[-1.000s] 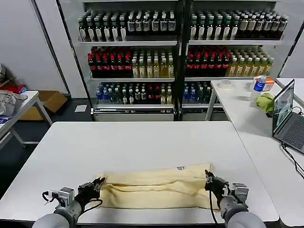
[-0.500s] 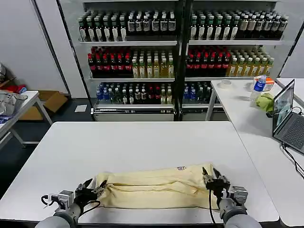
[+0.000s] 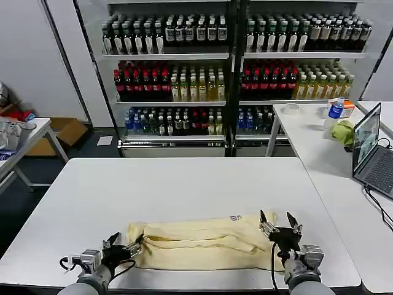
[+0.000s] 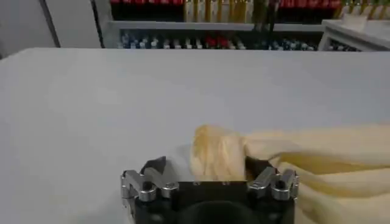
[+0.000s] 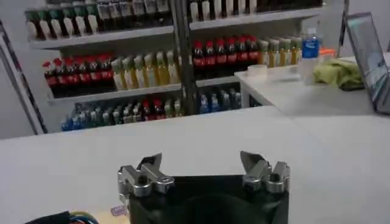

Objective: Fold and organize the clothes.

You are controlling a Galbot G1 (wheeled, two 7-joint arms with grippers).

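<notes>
T-shirt (image 3: pixel 202 241) lies as a long folded band across the table (image 3: pixel 184 184) at its six o'clock edge, both ends let go. Right gripper (image 3: pixel 279 222) has lifted off the three o'clock end, jaws spread and empty; a second ago they pinched it. Left gripper (image 3: pixel 123 247) has backed off the nine o'clock end, open. Lengthwise fold looks done.

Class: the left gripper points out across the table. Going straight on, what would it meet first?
Most likely the folded T-shirt's bunched end, lying just past the open left gripper between its fingers; depth is hard to judge.
</notes>
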